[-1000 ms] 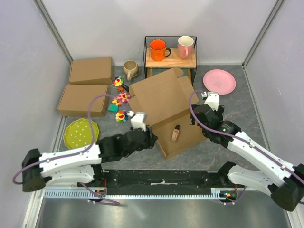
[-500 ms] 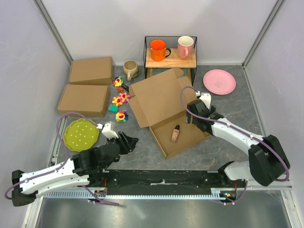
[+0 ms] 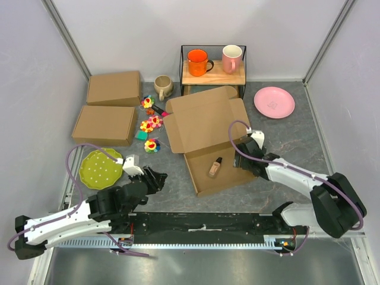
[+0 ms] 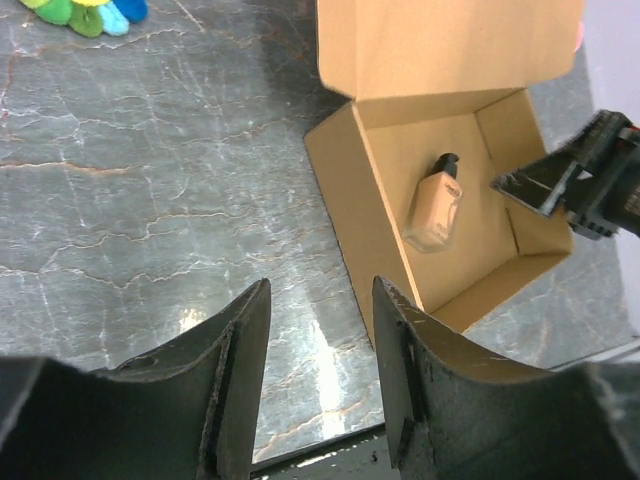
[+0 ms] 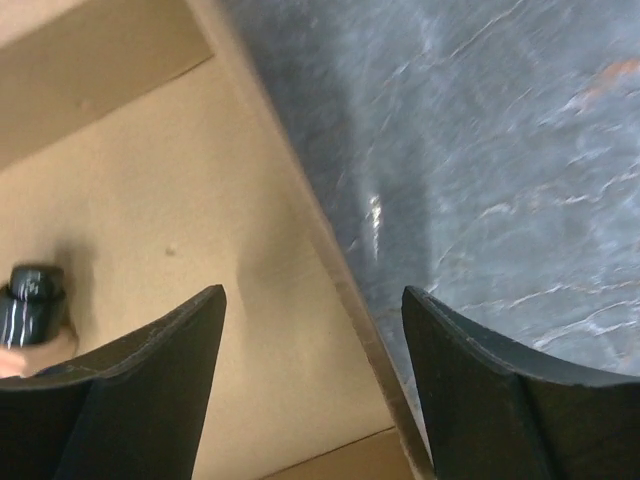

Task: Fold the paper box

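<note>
The paper box lies open mid-table, its lid leaning back and its tray toward me. A small beige bottle with a black cap lies in the tray. It also shows in the left wrist view and at the left edge of the right wrist view. My right gripper is open and straddles the tray's right wall, one finger inside and one outside. My left gripper is open and empty, over bare table left of the tray.
Two closed flat brown boxes lie at the back left. A green plate, colourful flower toys, a beige mug, a wire rack with an orange and a pink mug, and a pink plate surround the box.
My left gripper has pulled back from the box to the near left. My right gripper has come down to the tray's right wall. The lid has dropped back and the box has shifted.
</note>
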Motion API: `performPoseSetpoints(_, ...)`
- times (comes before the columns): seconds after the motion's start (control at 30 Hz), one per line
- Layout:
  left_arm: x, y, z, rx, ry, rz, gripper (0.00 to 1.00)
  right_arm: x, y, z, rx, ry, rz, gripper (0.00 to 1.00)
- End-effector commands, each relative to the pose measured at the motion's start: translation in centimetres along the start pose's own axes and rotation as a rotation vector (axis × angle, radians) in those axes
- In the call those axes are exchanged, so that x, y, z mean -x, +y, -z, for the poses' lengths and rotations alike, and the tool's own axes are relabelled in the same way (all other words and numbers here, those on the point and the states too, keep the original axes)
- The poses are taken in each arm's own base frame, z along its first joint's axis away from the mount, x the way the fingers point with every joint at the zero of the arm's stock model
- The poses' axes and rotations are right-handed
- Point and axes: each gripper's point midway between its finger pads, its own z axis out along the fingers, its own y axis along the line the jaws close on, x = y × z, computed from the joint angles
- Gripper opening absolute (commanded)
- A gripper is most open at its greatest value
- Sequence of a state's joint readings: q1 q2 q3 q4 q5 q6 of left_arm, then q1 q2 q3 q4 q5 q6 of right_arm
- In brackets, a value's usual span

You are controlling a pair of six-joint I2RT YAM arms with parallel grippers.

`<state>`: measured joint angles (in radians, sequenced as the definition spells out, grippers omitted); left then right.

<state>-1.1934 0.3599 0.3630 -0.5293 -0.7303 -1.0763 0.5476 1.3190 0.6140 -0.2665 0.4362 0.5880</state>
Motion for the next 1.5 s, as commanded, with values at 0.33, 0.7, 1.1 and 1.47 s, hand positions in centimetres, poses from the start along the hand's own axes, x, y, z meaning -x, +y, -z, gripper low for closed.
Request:
performPoseSetpoints(0.33,3.1,-1.7,-1.5,0.064,-0.143,-0.067,0.59,-1.9,2.6,4.3,0.145,-0.031,-0.048,0.87)
performPoseSetpoints(0.7,11.7,-4.4,-9.6,0.028,-0.086,-0.120,0.80,8.4,1.0,12.0,0.151,-0.323,-0.031,0.98)
performPoseSetpoints(1.1,15.9,-5.7,-20.0,-0.235,0.242,-0.121,0.80,11.4,1.5,15.3,0.280,-0.397,-0.059,0.98)
performPoseSetpoints(1.47,13.7,-1.8,-23.3,-0.138,0.438,-0.235,0.78,12.4,1.0,17.4,0.314,-0.433,-0.042,0.98)
